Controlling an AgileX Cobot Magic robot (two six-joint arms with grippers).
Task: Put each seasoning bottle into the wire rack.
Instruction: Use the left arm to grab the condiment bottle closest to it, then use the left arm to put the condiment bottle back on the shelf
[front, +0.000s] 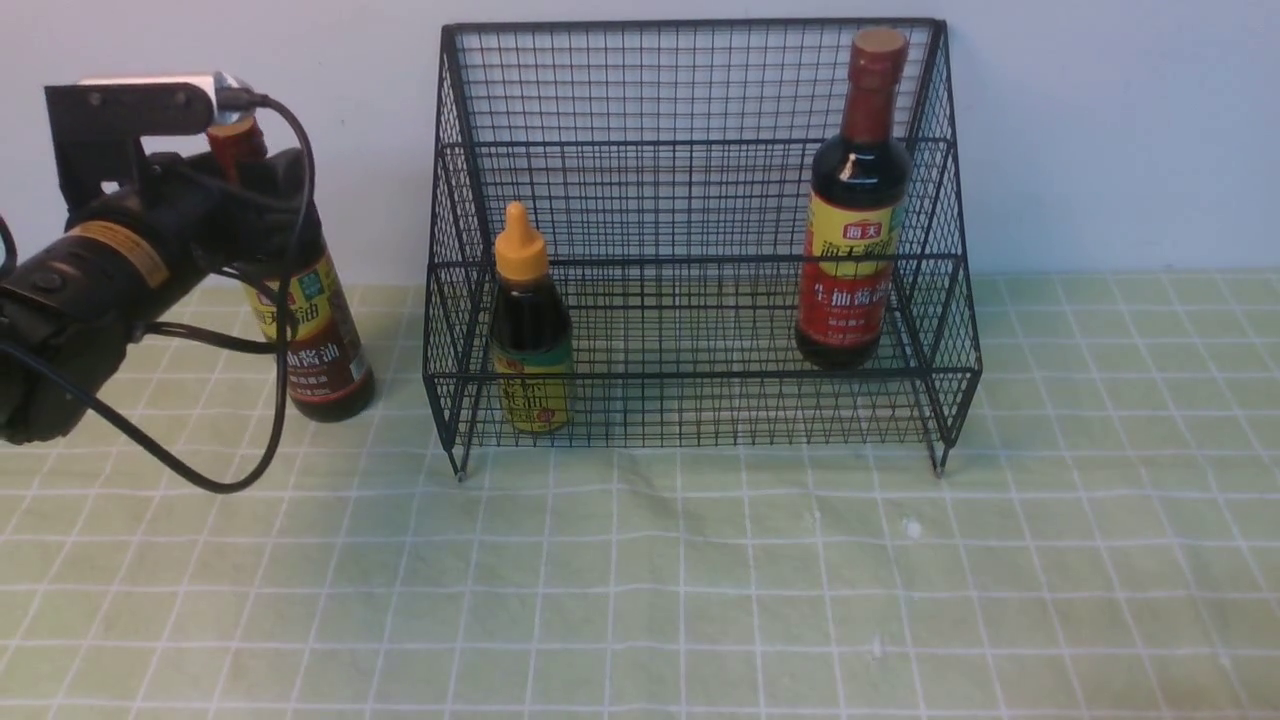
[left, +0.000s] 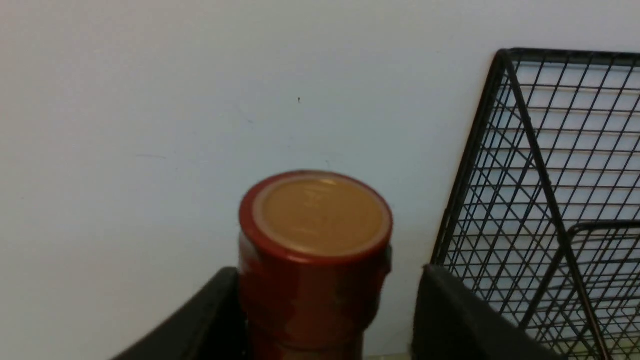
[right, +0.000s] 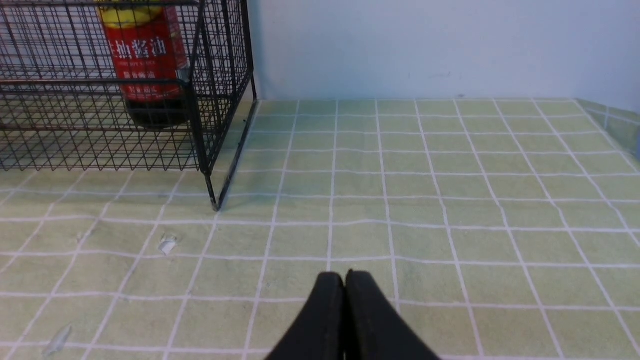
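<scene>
1. Tablecloth (front: 640, 600): pale green w/ white grid lines, covers the whole work surface in front view, nr edge to back
2. Wall (front: 1100, 130): plain pale blue-white, stands directly behind the cloth, meeting it along a straight horiz line
3. Small white fleck (front: 911, 526) lies on the cloth, right of centre; a 2nd, fainter fleck (front: 877, 648) lies closer to the camera
4. Shallow crease (front: 650, 495) runs thru the cloth nr the middle, grid lines bend slightly there
5. Tiny dark speck (left: 299, 100) on the wall in left wrist view, plus faint scuff marks beside it
6. Right wrist view: at the far corner the cloth edge (right: 615, 120) looks turned upward; can't tell against what
</scene>
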